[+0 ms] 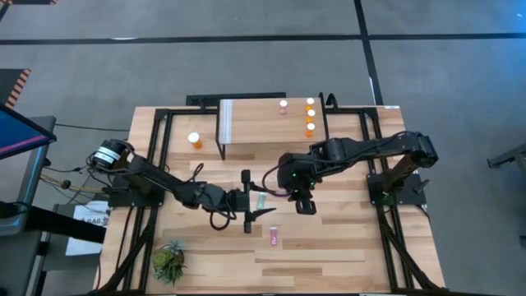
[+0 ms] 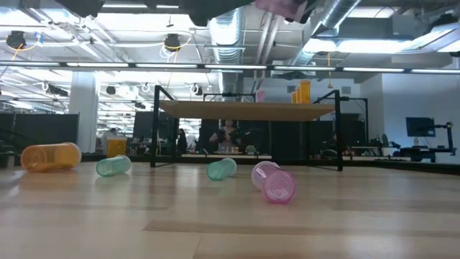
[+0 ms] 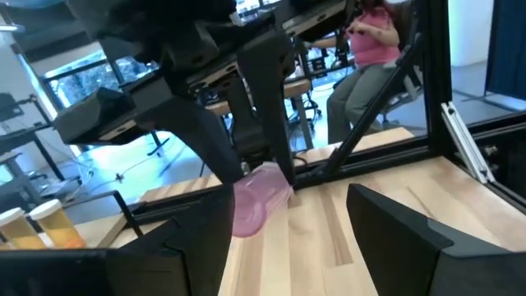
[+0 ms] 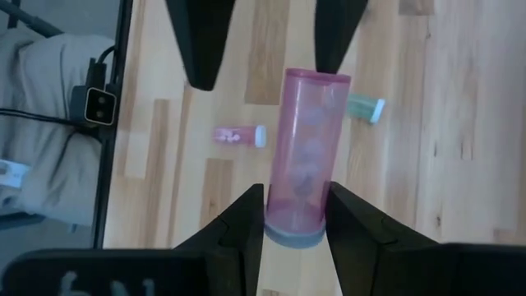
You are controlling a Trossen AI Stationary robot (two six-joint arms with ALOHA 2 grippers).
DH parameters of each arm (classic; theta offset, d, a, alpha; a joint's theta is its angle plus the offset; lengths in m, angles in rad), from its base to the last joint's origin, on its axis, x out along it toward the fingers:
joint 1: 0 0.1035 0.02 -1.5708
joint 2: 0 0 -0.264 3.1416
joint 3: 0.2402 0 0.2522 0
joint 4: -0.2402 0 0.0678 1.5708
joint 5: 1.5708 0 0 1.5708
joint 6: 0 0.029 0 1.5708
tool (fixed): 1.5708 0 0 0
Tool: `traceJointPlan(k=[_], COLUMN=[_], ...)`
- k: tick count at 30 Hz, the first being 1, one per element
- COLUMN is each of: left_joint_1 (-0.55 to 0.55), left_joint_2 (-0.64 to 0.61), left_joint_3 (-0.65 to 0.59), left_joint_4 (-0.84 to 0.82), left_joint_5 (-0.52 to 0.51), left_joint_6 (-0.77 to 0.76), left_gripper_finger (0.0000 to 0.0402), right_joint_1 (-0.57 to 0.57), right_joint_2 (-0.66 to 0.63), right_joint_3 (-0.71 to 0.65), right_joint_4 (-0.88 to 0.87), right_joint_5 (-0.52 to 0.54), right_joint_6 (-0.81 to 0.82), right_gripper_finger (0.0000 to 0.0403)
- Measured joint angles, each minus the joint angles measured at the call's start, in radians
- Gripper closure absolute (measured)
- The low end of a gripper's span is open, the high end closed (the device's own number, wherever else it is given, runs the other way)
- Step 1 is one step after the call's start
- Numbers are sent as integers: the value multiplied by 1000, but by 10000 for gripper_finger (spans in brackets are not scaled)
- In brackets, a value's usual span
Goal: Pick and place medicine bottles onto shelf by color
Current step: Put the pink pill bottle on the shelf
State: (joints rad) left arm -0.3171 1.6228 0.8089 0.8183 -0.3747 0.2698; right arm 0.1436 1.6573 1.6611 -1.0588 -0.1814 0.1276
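Overhead view first: right gripper (image 1: 305, 205) hangs over the middle of the table (image 1: 345, 247) in front of the shelf (image 1: 271, 127); from this angle its load is not discernible. Left gripper (image 1: 248, 202) reaches in from the left side, fingers spread wide with a teal bottle (image 1: 260, 200) lying between or just beside them; contact cannot be told. A pink bottle (image 1: 274, 237) lies on the wood nearer the front edge. One pink bottle and three orange bottles (image 1: 310, 116) stand on the shelf's right part, a lone orange bottle (image 1: 195, 141) stands on the table left of the shelf, and a small green plant (image 1: 168, 261) sits at the front left corner.

Low view: an orange bottle (image 2: 50, 156) lies on its side at far left, two teal bottles (image 2: 113, 165) and a pink one further right also lie flat, and the shelf stands behind them.

Left wrist view: its own two dark fingers (image 3: 411, 247) stand well apart with nothing clamped; beyond them the right gripper holds a pink bottle above the wood.

Right wrist view: the fingers (image 4: 246, 230) are closed partway on the held pink bottle (image 4: 306, 160), pinching it near its capped end, with the other bottles lying on the table below
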Motion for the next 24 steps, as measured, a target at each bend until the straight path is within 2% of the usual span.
traceJointPlan(k=[7,19,22,24], left_joint_1=[3,8,9,9], left_joint_2=[0,1,1,1], left_joint_3=[0,-2,-2,-2], left_joint_4=[-14,-9,-8,-7], left_joint_5=[-24,-179,-156,-105], left_joint_6=[-9,-4,-1,-1], left_gripper_finger=[175,175,175,175], right_joint_1=[6,8,7,7], right_joint_2=[0,-2,-2,-2], right_joint_3=[0,3,3,3], right_joint_4=[-1,11,7,7], right_joint_5=[2,-8,-8,-8], right_joint_6=[8,3,3,3], right_gripper_finger=[271,271,271,271])
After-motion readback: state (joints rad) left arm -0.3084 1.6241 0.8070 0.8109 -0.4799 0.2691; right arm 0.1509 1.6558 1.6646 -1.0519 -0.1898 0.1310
